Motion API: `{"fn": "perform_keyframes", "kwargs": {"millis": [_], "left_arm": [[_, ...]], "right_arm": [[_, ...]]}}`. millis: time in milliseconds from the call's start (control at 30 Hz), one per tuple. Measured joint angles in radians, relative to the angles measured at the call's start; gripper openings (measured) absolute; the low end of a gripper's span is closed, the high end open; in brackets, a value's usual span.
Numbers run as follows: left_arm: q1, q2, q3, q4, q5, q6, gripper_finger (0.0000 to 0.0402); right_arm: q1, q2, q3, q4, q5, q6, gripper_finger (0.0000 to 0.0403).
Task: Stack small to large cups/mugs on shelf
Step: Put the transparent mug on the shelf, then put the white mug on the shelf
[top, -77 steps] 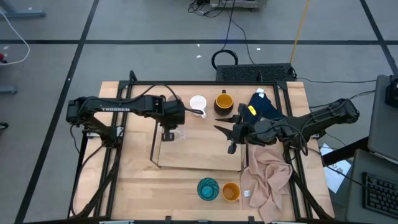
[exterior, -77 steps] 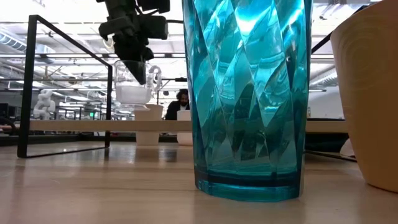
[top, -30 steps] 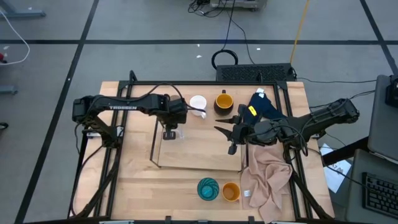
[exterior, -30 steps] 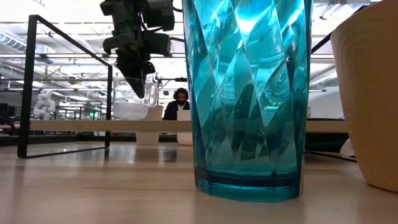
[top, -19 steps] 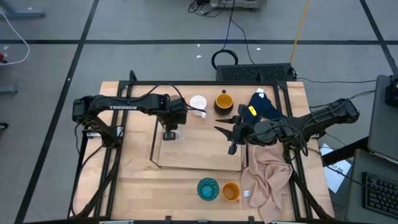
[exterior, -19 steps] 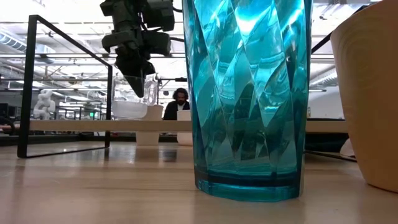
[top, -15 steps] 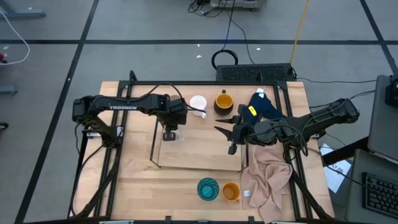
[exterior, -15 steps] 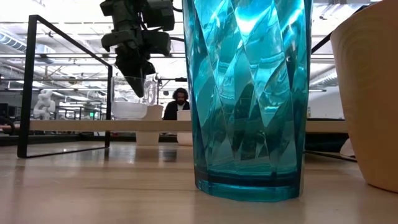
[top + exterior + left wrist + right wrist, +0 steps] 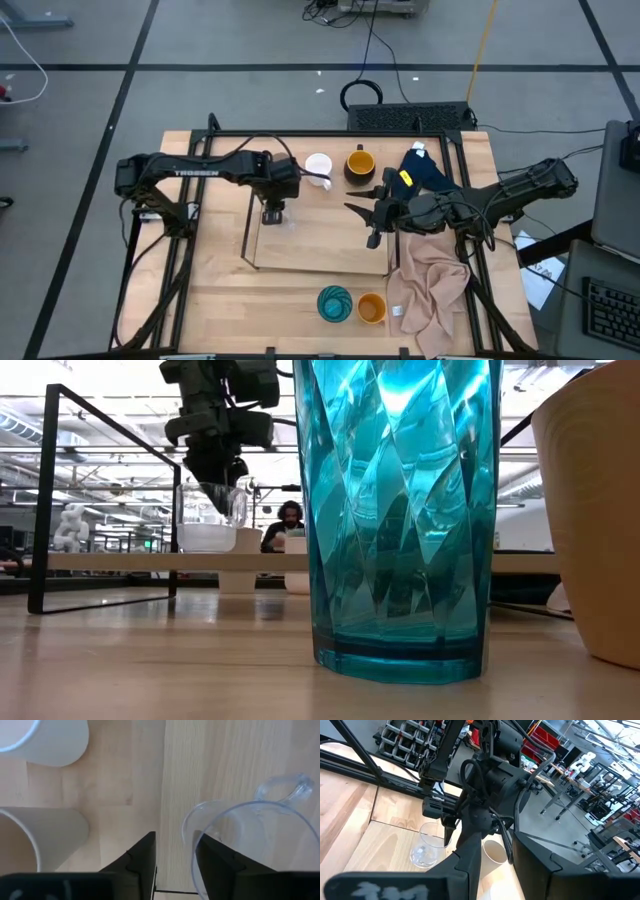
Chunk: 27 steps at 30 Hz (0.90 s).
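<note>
Left gripper on shelf, 10 o'clock corner — fingers straddle clear glass mug rim, gap narrow, I read release. Right gripper idle, partly open.

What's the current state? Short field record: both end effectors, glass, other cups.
left end effector: open, straddling the clear glass rim
clear glass: upright on shelf, far-left part
right end effector: open, empty, above shelf's right part
white mug, dark mug: on table behind shelf
teal cup, orange cup: side by side at table's near edge
</note>
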Motion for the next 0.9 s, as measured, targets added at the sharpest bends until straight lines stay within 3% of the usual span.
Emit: {"fn": "perform_keyframes", "kwargs": {"millis": [467,767,900], "left_arm": [[-0.003,0.001,0.043,-0.071,0.051,-0.021,0.0145],[-0.01,0.0,0.224,-0.204,0.064,-0.042,0.0145],[-0.026,-0.071,0.27,-0.228,0.076,-0.042,0.0145]], "right_arm": [[0.0,0.0,0.0,0.0,0.0,0.0,0.0102],[0.0,0.0,0.0,0.0,0.0,-0.001,0.0102],[0.0,0.0,0.0,-0.002,0.0,0.004,0.0102]]}}
